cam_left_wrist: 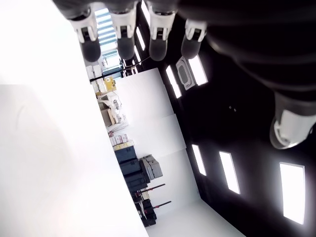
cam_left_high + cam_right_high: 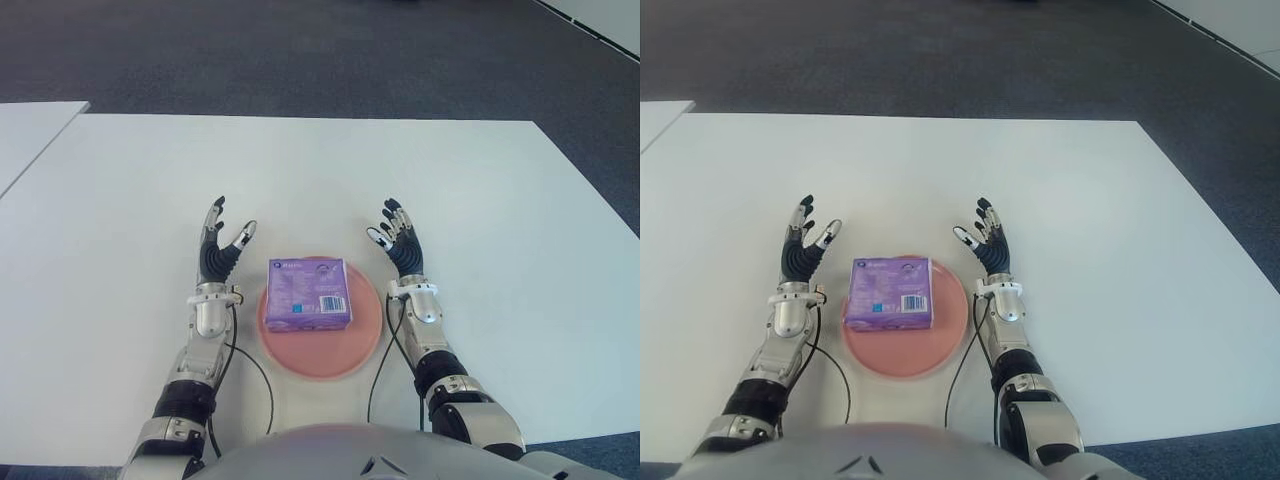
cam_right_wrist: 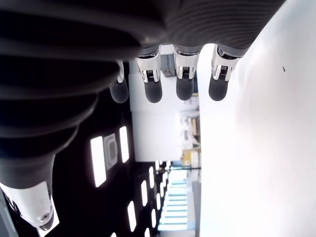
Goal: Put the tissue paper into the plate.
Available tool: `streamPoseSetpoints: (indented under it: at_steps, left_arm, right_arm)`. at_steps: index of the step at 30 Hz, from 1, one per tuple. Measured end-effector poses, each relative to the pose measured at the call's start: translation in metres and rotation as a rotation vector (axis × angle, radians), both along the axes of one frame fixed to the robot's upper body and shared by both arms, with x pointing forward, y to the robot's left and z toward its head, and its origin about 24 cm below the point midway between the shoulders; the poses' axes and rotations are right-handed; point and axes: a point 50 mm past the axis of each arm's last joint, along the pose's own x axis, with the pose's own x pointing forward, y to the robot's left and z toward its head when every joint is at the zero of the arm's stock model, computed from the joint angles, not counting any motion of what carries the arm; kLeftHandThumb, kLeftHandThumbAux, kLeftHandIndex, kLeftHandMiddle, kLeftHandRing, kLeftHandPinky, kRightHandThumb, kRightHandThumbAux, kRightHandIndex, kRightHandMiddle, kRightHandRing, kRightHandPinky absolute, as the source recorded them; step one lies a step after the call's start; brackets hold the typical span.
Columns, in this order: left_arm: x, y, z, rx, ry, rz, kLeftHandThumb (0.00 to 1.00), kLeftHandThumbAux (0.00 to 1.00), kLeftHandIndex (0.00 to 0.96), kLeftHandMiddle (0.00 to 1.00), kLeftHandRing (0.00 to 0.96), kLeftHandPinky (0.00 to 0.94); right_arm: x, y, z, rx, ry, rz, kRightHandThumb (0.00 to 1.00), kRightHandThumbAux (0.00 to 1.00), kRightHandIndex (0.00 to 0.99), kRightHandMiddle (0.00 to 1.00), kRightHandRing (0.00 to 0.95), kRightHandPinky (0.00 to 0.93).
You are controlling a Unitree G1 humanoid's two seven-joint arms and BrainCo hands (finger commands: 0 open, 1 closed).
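Note:
A purple tissue pack (image 2: pixel 308 293) lies flat in the pink round plate (image 2: pixel 320 361) near the table's front edge, between my two hands. My left hand (image 2: pixel 222 246) is just left of the plate, fingers spread and pointing away from me, holding nothing. On the other side of the plate my right hand (image 2: pixel 396 236) is also spread and holds nothing. Both wrist views show straight fingers (image 1: pixel 121 39) and fingers (image 3: pixel 183 81) with nothing between them.
The white table (image 2: pixel 320 180) stretches far beyond the plate. A second white table edge (image 2: pixel 30 125) shows at the far left. Dark carpet (image 2: pixel 300 50) lies beyond. Thin black cables (image 2: pixel 262 385) run by each forearm next to the plate.

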Motion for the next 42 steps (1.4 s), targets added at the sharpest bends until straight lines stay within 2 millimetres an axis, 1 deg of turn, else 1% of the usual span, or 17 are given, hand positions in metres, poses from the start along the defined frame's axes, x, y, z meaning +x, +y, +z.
streamPoseSetpoints:
  at_steps: [11, 23, 42]
  left_arm:
    - [-0.011, -0.003, -0.008, -0.014, 0.023, -0.043, 0.000, 0.452, 0.000, 0.000, 0.000, 0.000]
    - [-0.014, -0.007, -0.006, -0.033, 0.023, -0.054, 0.000, 0.467, 0.000, 0.000, 0.000, 0.000]
    - [-0.017, -0.009, -0.011, -0.049, 0.050, -0.041, 0.000, 0.475, 0.000, 0.000, 0.000, 0.000]
  right_arm:
    - [0.000, -0.001, 0.000, 0.001, 0.000, 0.009, 0.000, 0.658, 0.000, 0.000, 0.000, 0.000]
    - [0.000, -0.003, 0.000, -0.004, -0.001, 0.012, 0.000, 0.652, 0.000, 0.000, 0.000, 0.000]
    - [0.000, -0.007, 0.000, -0.011, -0.001, -0.005, 0.000, 0.655, 0.000, 0.000, 0.000, 0.000]
